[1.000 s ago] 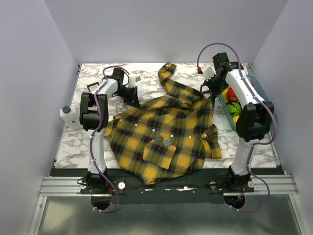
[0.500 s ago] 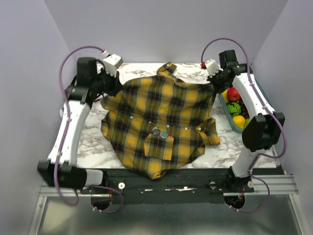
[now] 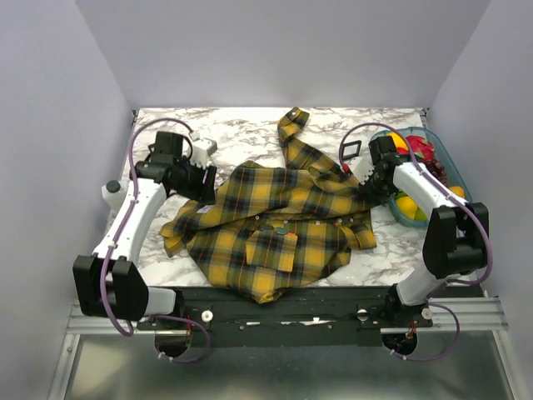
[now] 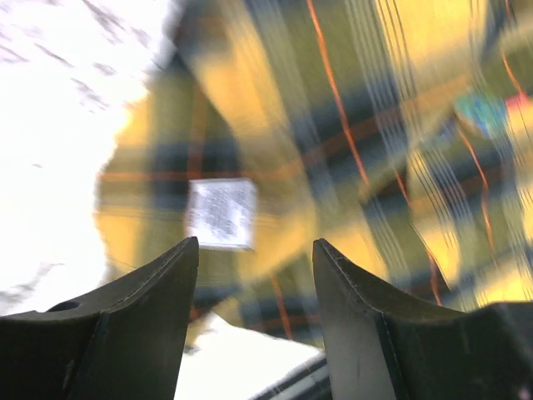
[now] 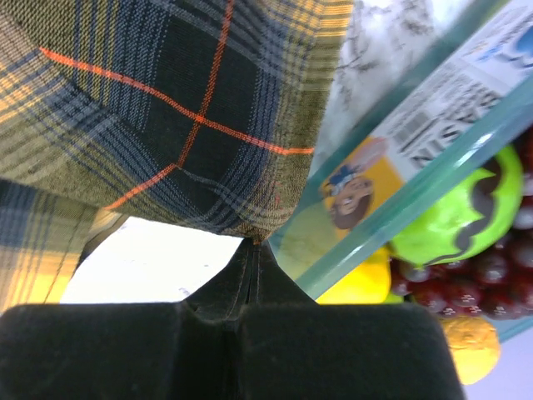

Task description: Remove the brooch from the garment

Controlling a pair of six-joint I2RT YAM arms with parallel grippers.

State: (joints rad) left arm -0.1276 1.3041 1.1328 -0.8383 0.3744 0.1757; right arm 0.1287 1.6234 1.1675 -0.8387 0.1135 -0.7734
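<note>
The garment (image 3: 275,221), a yellow and dark plaid shirt, lies crumpled across the middle of the marble table, one sleeve trailing toward the back. The brooch (image 3: 281,231) is a small teal disc just above the chest pocket. My left gripper (image 3: 206,179) hovers at the shirt's left shoulder. Its wrist view is blurred, with the open left gripper (image 4: 256,250) holding nothing over plaid cloth and a white label (image 4: 221,212). My right gripper (image 3: 364,182) sits at the shirt's right edge. The right wrist view shows the right gripper (image 5: 254,243) shut on a corner of the plaid fabric (image 5: 166,108).
A teal bin (image 3: 445,158) of toy fruit stands at the right edge, right beside my right gripper, its wall (image 5: 400,200) close in the wrist view. A small black square frame (image 3: 351,150) lies behind the shirt. A white device (image 3: 114,198) sits at the table's left edge.
Half a second ago the shirt hung spread between both raised grippers. Now the left gripper has opened and let go, both arms are lower, and the shirt has dropped onto the table.
</note>
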